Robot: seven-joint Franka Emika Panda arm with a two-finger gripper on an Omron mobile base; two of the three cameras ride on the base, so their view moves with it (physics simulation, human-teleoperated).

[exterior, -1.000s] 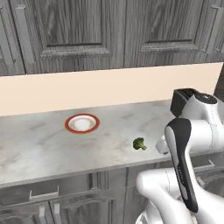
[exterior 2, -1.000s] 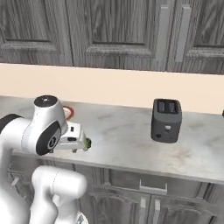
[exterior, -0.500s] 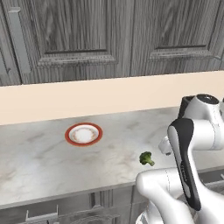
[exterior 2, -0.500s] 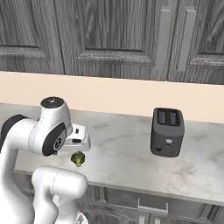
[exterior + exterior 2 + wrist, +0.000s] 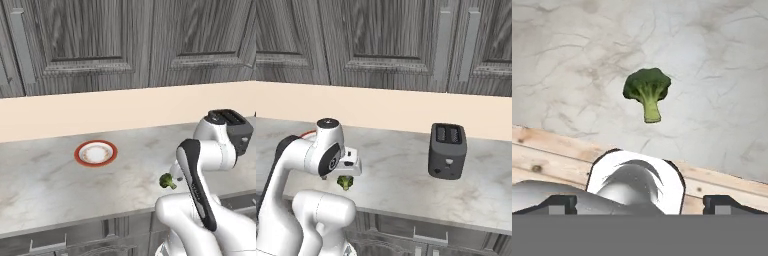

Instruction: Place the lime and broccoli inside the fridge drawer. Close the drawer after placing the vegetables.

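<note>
The broccoli (image 5: 647, 90) lies on the marble counter (image 5: 45, 180) near its front edge, floret away from the stub stem. It also shows as a small green lump by my arm (image 5: 167, 181) and near my hand (image 5: 346, 183). My gripper (image 5: 643, 205) hovers to one side of it, open, its two dark fingertips (image 5: 559, 204) wide apart with nothing between them. The hand (image 5: 349, 167) hangs short of the floret without touching it. The lime and the fridge drawer are out of view.
A red-rimmed plate (image 5: 96, 153) sits on the counter to the left of the broccoli. A dark toaster (image 5: 447, 151) stands to the right. Grey wood cabinets run above, drawer fronts (image 5: 428, 235) below the counter edge, and wooden floor (image 5: 542, 150) shows past that edge.
The whole picture has shifted, so the base has moved closer to the counter. The hand has moved toward the broccoli, which lies unmoved on the marble. The jaws stay open.
</note>
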